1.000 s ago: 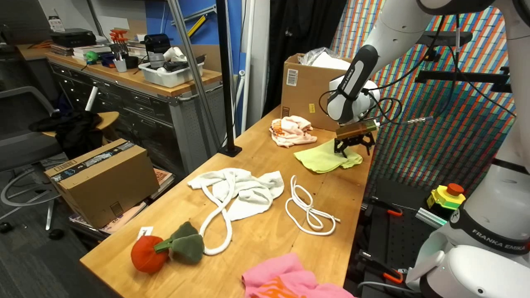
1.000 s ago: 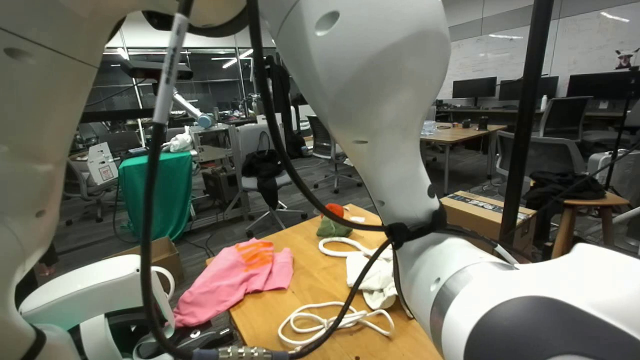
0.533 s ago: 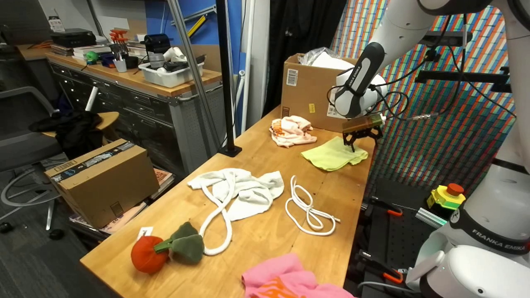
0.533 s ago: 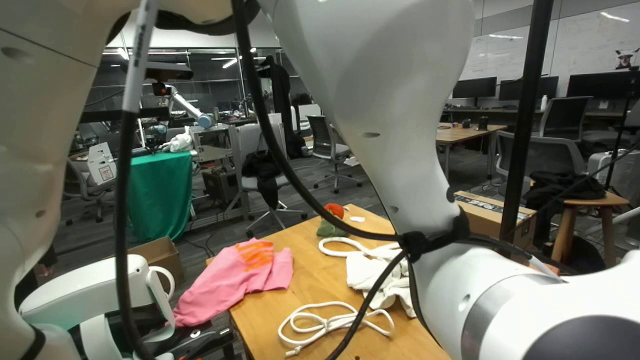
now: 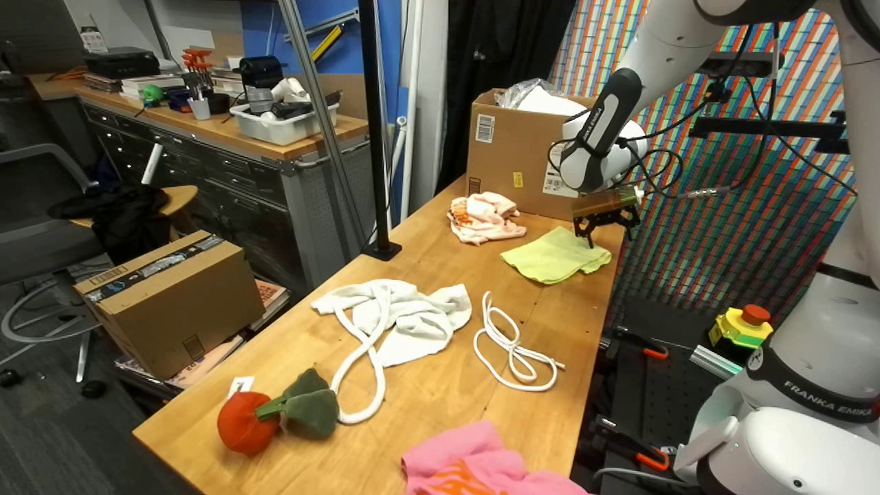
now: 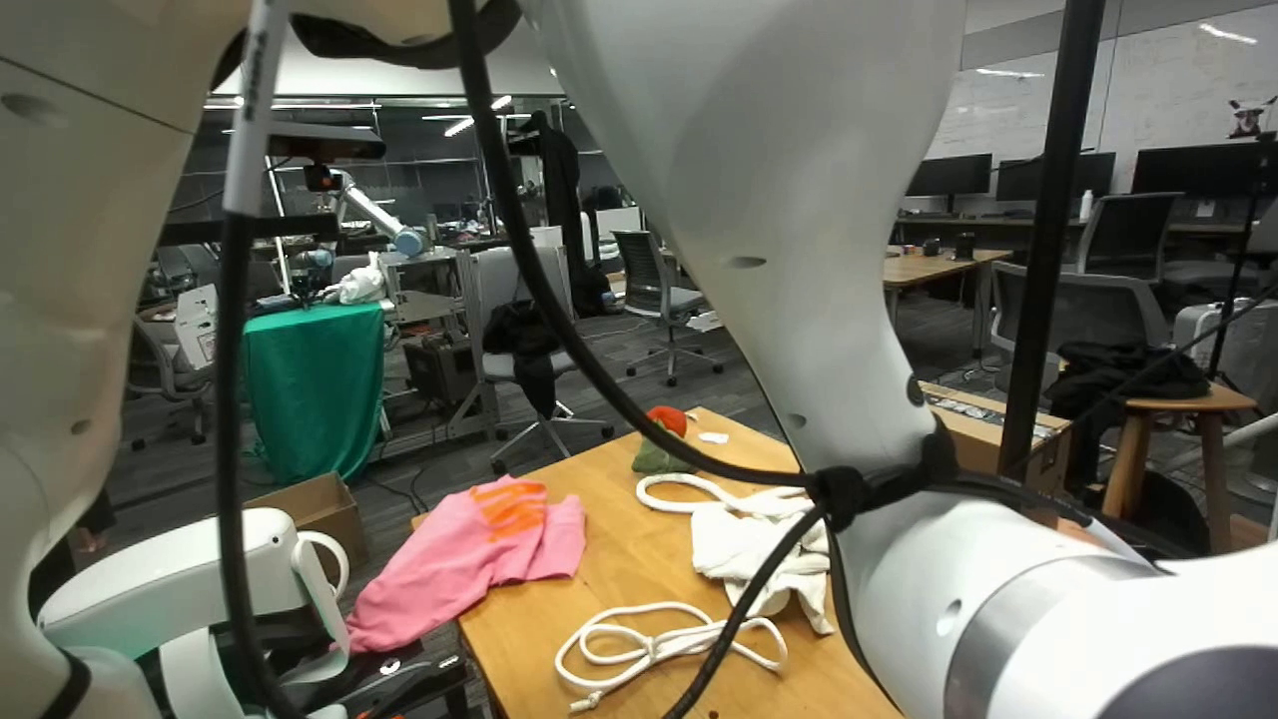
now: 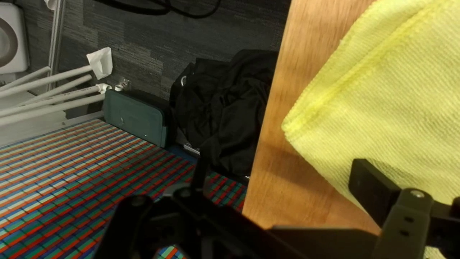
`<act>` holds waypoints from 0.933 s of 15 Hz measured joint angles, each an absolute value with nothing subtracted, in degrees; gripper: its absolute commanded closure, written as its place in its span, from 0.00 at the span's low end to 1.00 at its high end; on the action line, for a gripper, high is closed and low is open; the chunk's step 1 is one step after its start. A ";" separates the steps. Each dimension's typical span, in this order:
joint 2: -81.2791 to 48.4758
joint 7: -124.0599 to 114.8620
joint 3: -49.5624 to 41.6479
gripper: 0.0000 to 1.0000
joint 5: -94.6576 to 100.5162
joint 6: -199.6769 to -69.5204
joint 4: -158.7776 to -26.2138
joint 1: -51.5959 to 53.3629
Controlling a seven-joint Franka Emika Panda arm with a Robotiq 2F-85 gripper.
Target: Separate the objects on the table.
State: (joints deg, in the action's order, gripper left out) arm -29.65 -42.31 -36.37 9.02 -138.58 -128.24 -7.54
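The table (image 5: 426,393) fills an exterior view's middle. A white rag (image 5: 432,323) lies below centre; a yellow cloth (image 5: 554,258) lies alone at right. Above it, the gripper (image 5: 610,240) hangs spread and empty, likely for clearance. A rope (image 5: 369,346) crosses the rag, probably awaiting separation.

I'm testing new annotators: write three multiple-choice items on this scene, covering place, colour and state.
1. Where is the plush? A. In a box B. On the table C. On the floor
2. What colour is the cloth nearest the gripper? A. Blue B. Black C. Yellow
3. The gripper is: A. open B. shut C. gripping rope

1 B: it lies there in both exterior views.
2 C: the wrist view shows it yellow.
3 A: its jaws stand apart in an exterior view.
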 measured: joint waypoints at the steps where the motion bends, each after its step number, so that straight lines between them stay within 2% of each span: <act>1: -29.40 -42.42 -36.37 0.00 9.12 -138.69 -128.10 -7.43; 8: -16.80 -44.99 -36.29 0.00 20.12 -138.61 -126.58 -1.26; 14: -5.68 -44.22 -23.93 0.00 23.38 -137.36 -127.52 -0.11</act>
State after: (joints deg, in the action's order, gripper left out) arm -5.68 -44.22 -23.93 23.38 -137.36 -127.52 -0.11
